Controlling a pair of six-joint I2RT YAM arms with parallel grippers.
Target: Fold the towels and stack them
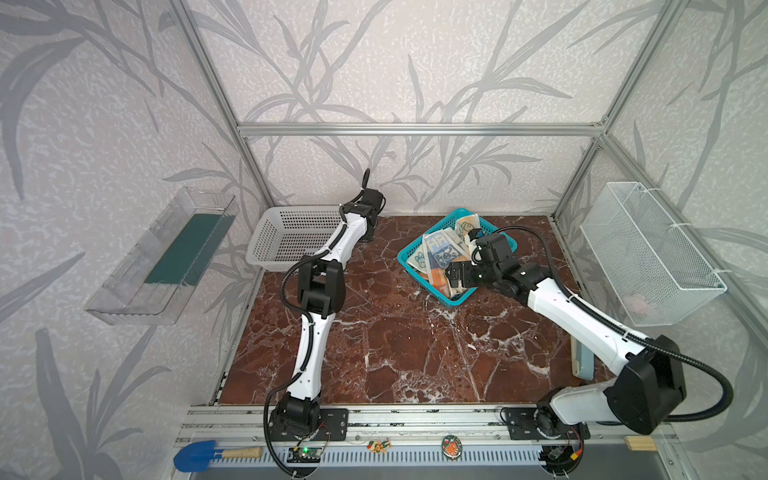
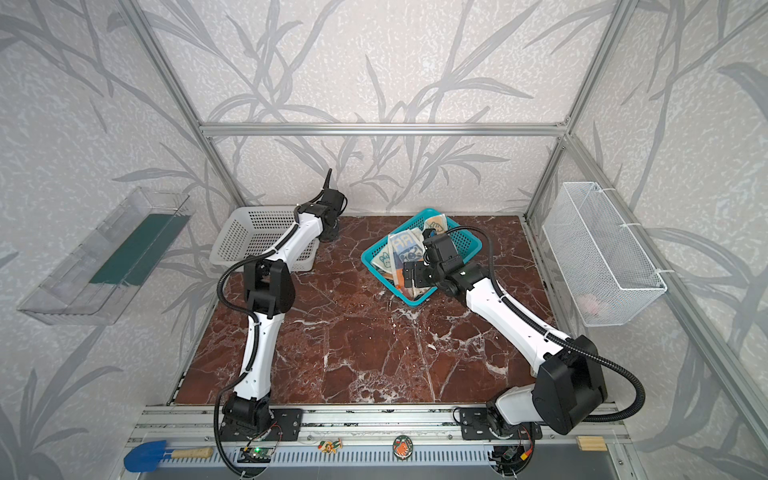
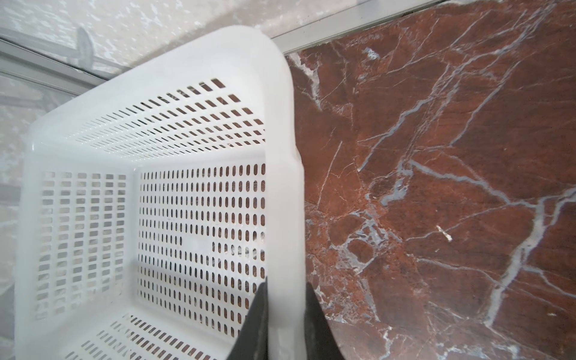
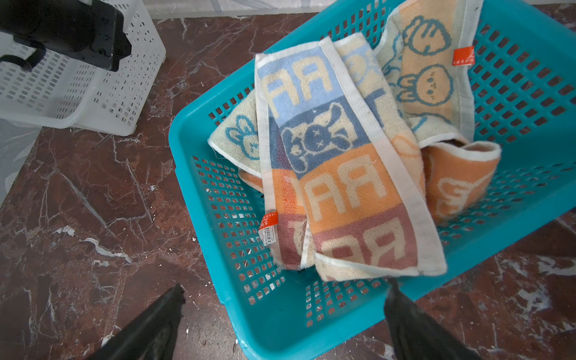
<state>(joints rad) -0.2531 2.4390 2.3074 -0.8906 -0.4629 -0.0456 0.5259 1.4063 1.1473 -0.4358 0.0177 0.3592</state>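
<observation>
Inside the teal basket (image 4: 274, 330) your towels (image 4: 336, 162) lie crumpled, none folded (all work remains). Right gripper (image 4: 285, 288) hangs wide open over its edge; left gripper (image 3: 286, 290), well apart from it, pinches the white basket (image 3: 174, 62) rim.

1. towels (image 4: 343, 162) in the teal basket (image 4: 280, 327): looped terry cloth, matt, nubbly.
2. teal basket: perforated plastic, smooth, faint sheen.
3. white basket (image 3: 156, 62) left of the teal basket: perforated plastic, smooth.
4. tabletop (image 1: 415, 353) under the teal basket: red-brown marble look, glossy.
</observation>
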